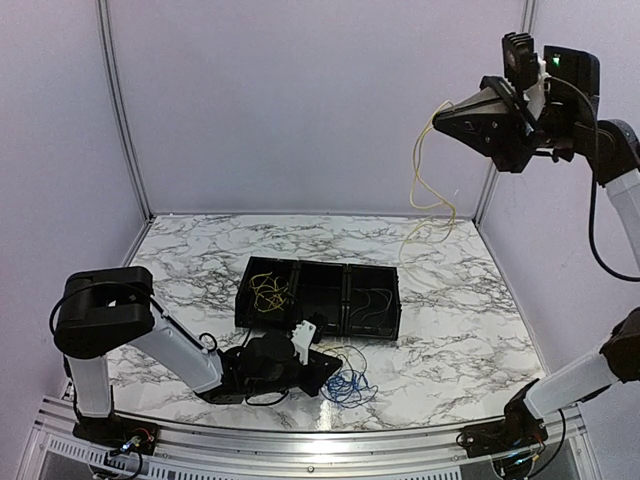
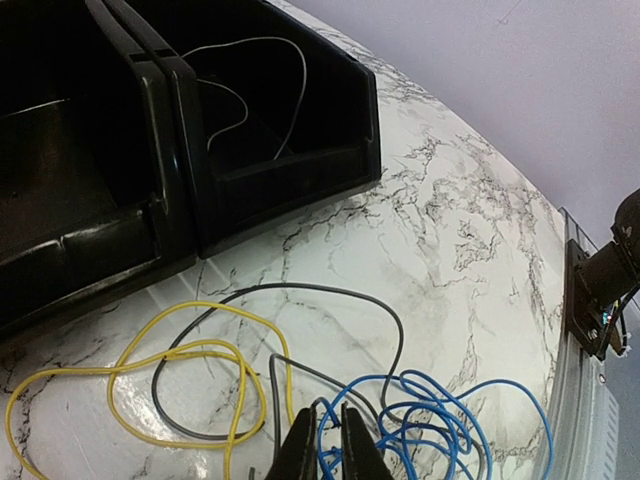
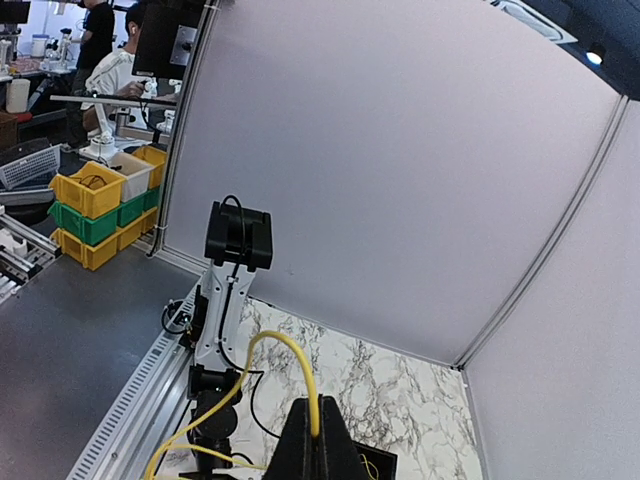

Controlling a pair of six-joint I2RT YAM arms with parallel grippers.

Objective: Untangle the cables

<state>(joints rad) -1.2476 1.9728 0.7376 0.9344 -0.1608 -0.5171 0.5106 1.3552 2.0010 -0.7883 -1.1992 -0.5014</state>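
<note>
Currently, the right end effector is raised high, clamped on a yellow cable that hangs toward the bench. The left end effector sits low among the cables, blue, yellow and grey, tangled before the black tray. Its fingers are near together; grip cannot be told.

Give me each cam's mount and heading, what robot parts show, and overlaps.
Top external: high behind the bases, looking down on table and tray; left arm and right arm show.
Left wrist: low over the table, facing blue cables and tray; left gripper at bottom.
Right wrist: raised high, facing the left arm; right gripper shut on yellow cable.
Shared: tray, top and left wrist.
</note>
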